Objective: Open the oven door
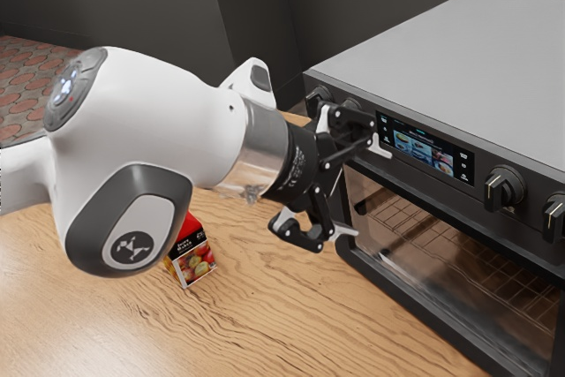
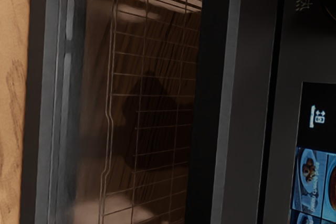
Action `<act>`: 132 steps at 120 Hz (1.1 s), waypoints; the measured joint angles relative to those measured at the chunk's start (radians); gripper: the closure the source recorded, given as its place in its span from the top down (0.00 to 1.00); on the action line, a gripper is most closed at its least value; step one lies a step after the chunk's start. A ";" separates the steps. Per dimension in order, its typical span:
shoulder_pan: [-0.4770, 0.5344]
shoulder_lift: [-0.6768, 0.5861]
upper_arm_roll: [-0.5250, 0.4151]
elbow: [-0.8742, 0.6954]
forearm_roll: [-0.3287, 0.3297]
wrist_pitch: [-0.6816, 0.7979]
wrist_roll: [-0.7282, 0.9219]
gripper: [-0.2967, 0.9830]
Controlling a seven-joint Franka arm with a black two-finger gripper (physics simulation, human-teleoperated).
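My gripper [image 1: 364, 190] stands wide, facing the oven door [image 1: 424, 262], which looks closed, at the exterior view's right. Driving in too high, 1 fingertip could scrape the display [image 1: 424, 154] and miss the door. Knobs [image 1: 503, 190] flank it; the red box [image 1: 196, 262] sits left, well apart from the door.

One passage over wooden tabletop [image 1: 265, 306], between red carton [image 1: 192, 258] and oven [image 1: 441, 33], one glass door [image 1: 397, 253], shut, barring the wire rack [image 2: 137, 111], protruding knobs [image 1: 500, 190] above the door.
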 joint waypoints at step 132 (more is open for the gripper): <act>0.045 0.065 0.004 -0.024 -0.020 0.021 -0.053 0.77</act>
